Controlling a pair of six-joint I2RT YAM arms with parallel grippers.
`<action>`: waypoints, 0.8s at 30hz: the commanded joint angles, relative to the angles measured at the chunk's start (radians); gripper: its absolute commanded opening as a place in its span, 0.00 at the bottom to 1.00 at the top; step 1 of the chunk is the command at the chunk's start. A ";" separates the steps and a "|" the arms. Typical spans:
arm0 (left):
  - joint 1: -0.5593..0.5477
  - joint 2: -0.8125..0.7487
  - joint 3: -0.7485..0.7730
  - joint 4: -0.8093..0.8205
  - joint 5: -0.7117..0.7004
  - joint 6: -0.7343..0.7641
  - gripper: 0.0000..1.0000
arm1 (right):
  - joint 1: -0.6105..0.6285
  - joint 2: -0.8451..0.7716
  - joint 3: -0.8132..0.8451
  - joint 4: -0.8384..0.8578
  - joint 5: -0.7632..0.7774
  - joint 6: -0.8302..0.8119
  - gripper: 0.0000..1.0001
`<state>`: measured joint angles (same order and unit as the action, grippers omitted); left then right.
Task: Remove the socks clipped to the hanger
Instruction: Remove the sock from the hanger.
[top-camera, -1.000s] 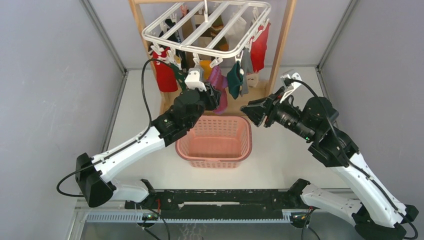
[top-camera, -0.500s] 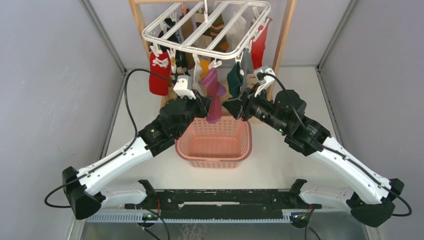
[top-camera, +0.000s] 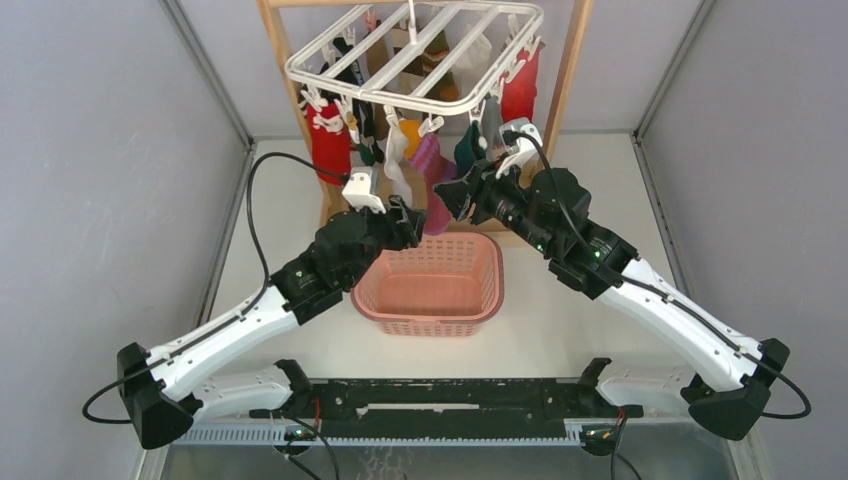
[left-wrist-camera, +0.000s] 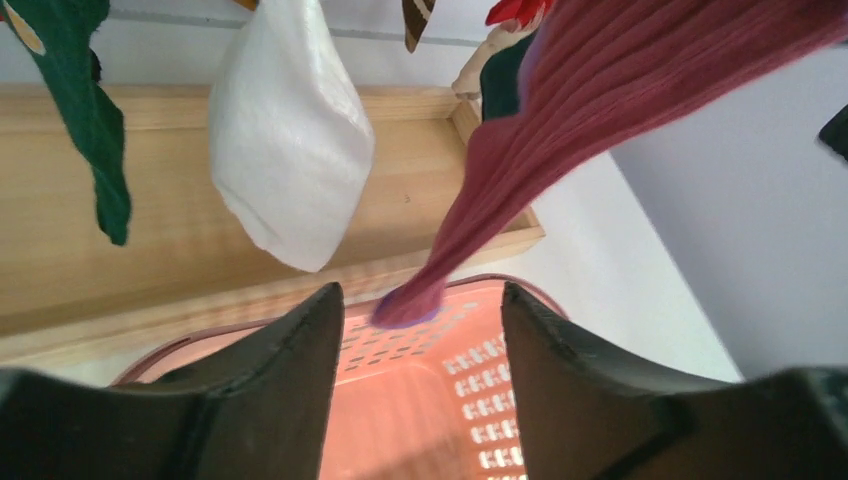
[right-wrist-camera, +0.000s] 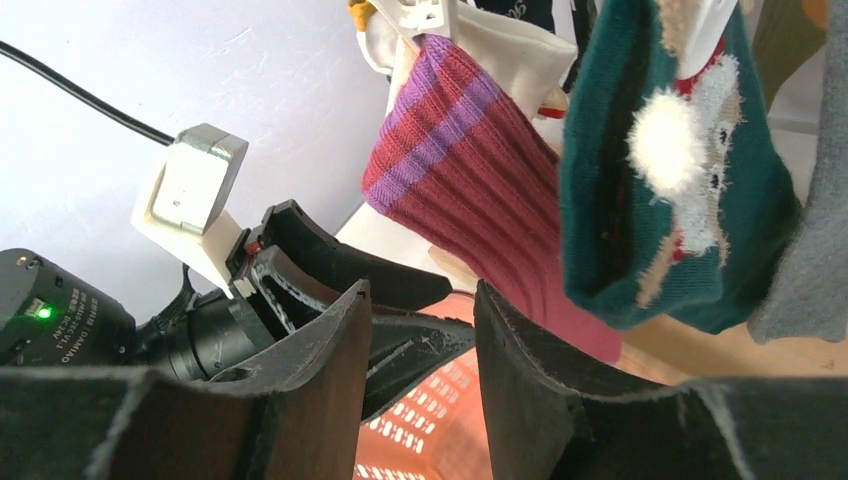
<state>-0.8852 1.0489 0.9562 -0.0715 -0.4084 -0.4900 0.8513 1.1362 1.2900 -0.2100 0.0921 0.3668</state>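
- With left fingers spread under the dangling magenta sock, risks closing on air.
- With right fingers spread, empty, risks snagging teal sock.

The white table carried a pink plastic basket near its middle, sitting flat with its open top facing up. Behind it, toward the far edge, a light wooden rack stood on the tabletop, its base board just beside the basket's far rim. A black rail ran along the near edge.
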 joint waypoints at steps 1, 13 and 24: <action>-0.006 0.010 -0.029 0.055 -0.004 0.018 0.69 | -0.007 -0.007 0.046 0.037 0.020 0.021 0.50; -0.017 0.124 0.000 0.139 0.029 0.034 1.00 | -0.022 -0.102 -0.019 -0.015 0.020 0.024 0.67; -0.036 0.186 0.024 0.170 -0.005 0.033 1.00 | -0.032 -0.201 -0.114 -0.043 0.006 0.047 0.63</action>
<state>-0.9115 1.2118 0.9478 0.0467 -0.3897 -0.4702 0.8242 0.9665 1.1995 -0.2512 0.1024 0.3885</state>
